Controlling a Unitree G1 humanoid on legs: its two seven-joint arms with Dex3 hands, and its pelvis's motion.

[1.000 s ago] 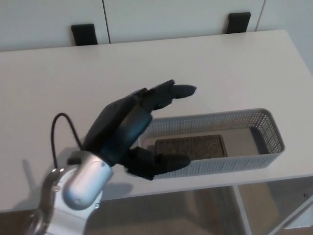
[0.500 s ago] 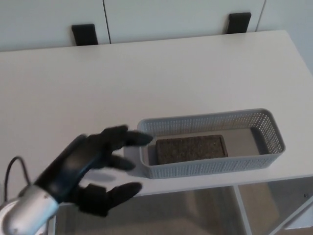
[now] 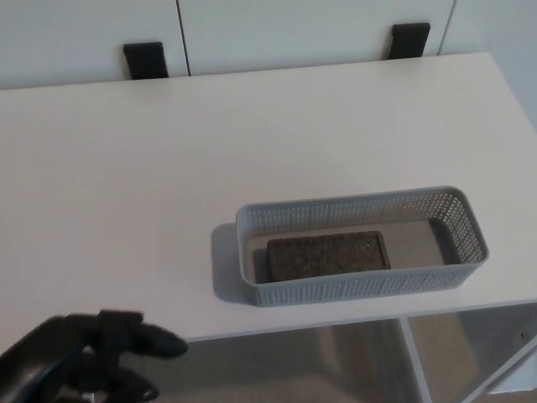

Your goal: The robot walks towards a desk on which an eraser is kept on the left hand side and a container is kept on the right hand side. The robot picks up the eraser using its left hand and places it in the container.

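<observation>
A dark rectangular eraser (image 3: 329,255) lies flat inside the grey mesh container (image 3: 460,220), toward its left half, on the white desk (image 3: 210,151). My left hand (image 3: 80,361) is low at the bottom left corner, below the desk's front edge and well away from the container. Its black fingers (image 3: 151,342) are spread apart and hold nothing. My right hand does not show.
Two black brackets (image 3: 144,57) (image 3: 409,38) sit at the desk's far edge against white cabinet doors. The desk's front edge runs across the lower picture, and floor with a desk leg (image 3: 415,357) shows below it.
My left hand has drawn back from over the container's left end, down and to the left, to below the desk's front edge. The eraser stays in the container.
</observation>
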